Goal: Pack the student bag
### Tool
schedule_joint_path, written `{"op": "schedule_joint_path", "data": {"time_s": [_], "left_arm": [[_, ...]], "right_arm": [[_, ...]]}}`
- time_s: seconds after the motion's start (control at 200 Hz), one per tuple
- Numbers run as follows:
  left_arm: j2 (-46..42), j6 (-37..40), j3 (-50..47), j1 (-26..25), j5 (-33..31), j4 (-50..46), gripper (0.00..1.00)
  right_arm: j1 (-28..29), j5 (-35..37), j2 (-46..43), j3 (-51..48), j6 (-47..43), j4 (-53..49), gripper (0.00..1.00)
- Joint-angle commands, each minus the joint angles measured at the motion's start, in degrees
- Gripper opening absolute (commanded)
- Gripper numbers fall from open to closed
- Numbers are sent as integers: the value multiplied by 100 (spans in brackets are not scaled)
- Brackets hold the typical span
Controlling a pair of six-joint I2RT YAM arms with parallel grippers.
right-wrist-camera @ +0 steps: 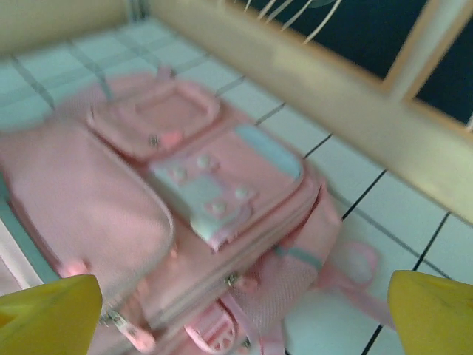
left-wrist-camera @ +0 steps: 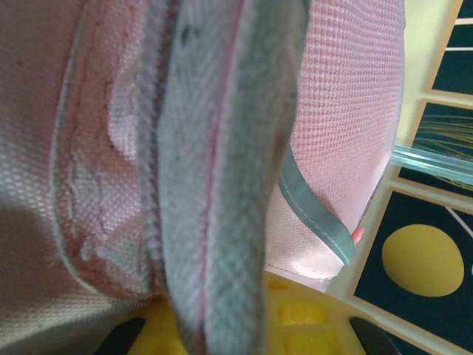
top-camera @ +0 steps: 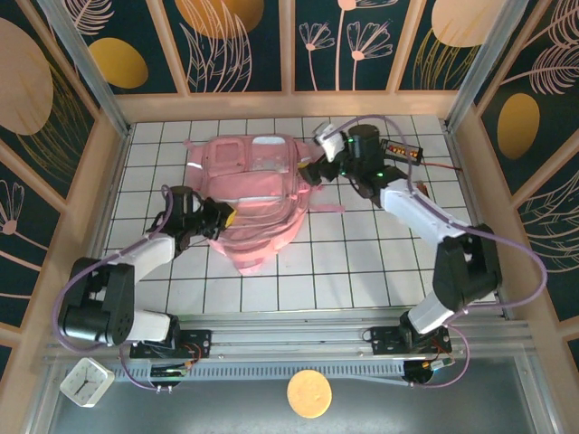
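Jaws of the left gripper (top-camera: pixel 222 217) pinch the student bag (top-camera: pixel 249 176) at its 7 o'clock corner, while the right gripper (top-camera: pixel 314 170) stands wide and empty at its 2 o'clock corner, the bag lying lengthwise 12-to-6.

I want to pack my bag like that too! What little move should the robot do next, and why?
Probably lower the right gripper onto a zip pull of the student bag. Its yellow fingers are wide open, holding nothing, and hover over the zips. The left gripper is shut on the bag's fabric, which seems to steady it.
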Motion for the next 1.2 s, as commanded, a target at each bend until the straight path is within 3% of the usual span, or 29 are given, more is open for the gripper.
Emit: {"op": "schedule_joint_path", "data": {"time_s": [0.0,0.2,0.405,0.525,0.701,0.901,1.191], "left_arm": [[391,-292,540,-249,114,745,13],[1083,-595,1155,-754,18,1157,21],[979,-604,1105,-881,-8,1130,28],[746,-352,1049,-881,-2,809,49],[96,426,1112,-881,-46,-284,98],[-1038,1286,1025,-886,-270,-1508,99],[-2600,2796,1477,-873,-2347,-3077,99]], "right_arm": [[-186,-300,-523,-311,1223,746,99],[-750,-261,-1275,-750,2470,1197,99],[-1201,-84,-1800,-1222,3008,1418,99],[-1353,76,-1864,-1380,3394,1475,99],[-1438,67,-1800,-1345,3713,1588,99],[-1478,16,-1739,-1206,3763,1932,99],[-1484,-182,-1780,-1124,3524,2295,99]]}}
